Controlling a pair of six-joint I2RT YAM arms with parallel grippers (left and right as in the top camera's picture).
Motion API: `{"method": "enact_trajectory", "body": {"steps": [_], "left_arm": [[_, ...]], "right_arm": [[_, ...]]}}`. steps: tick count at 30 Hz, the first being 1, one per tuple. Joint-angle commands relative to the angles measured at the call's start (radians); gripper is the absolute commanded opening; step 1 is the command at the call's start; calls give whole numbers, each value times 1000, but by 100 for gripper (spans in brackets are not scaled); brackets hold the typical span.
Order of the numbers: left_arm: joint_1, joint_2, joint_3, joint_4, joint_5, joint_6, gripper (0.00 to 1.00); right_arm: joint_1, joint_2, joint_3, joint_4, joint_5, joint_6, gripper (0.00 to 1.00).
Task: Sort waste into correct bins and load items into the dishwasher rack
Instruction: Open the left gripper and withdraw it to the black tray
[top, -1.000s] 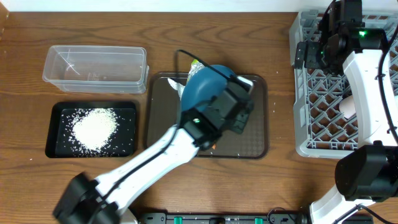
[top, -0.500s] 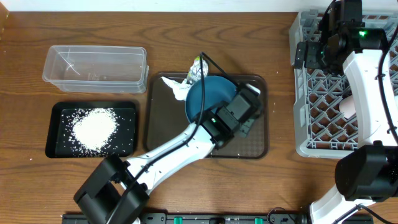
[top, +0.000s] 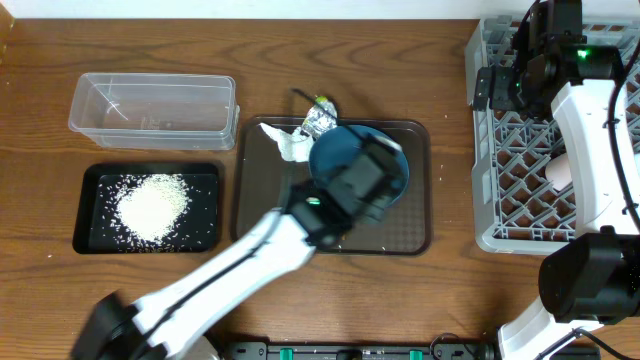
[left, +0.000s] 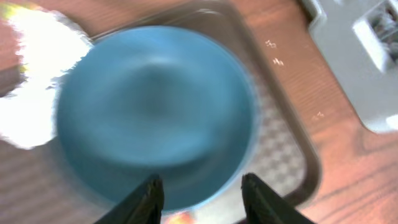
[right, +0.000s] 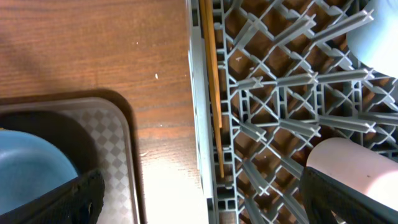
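Observation:
The round blue plate is falling towards the brown serving tray. My left gripper hovers over its near rim, jaws apart, nothing held. In the left wrist view the blurred plate fills the middle, with the left gripper at its edge and an orange blur, perhaps the carrot, below. The white tissue and foil wrapper sit at the tray's back. Rice covers the black tray; the clear tub stands behind it. My right gripper hangs wide open over the rack's left edge.
In the grey rack at the right, the chopsticks lie along the left wall. A whitish cup and the light-blue bowl also sit in it. The right arm stretches over the rack.
The plate, held tilted above the tray a second ago, now falls towards it. The left gripper has opened and let it go. The right arm has not moved.

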Motion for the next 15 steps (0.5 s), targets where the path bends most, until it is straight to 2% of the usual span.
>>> {"method": "enact_trajectory", "body": {"steps": [1,4,6,8,9,12,15], "left_arm": [[129,-121,18,-86,-23,-66,49],[306,-216,18,-227,-22,-95,65],[404,-246,18,-301,-22,-95,75],[503,-255,17,-368,-21,-95,89],[544,-254,17,-394,-21,-100,93],[656,-240,11,-457,-20,-181,95],[726,-217,8,-499,-20,-234,96]], "right_arm": [[-3,0,0,8,-17,37,99],[-3,0,0,27,-145,122,99],[-2,0,0,24,-240,124,99],[-2,0,0,-8,-402,128,99],[0,0,-3,-7,-492,142,99],[39,0,-21,26,-630,106,99],[120,1,-39,61,-538,47,99]]}}
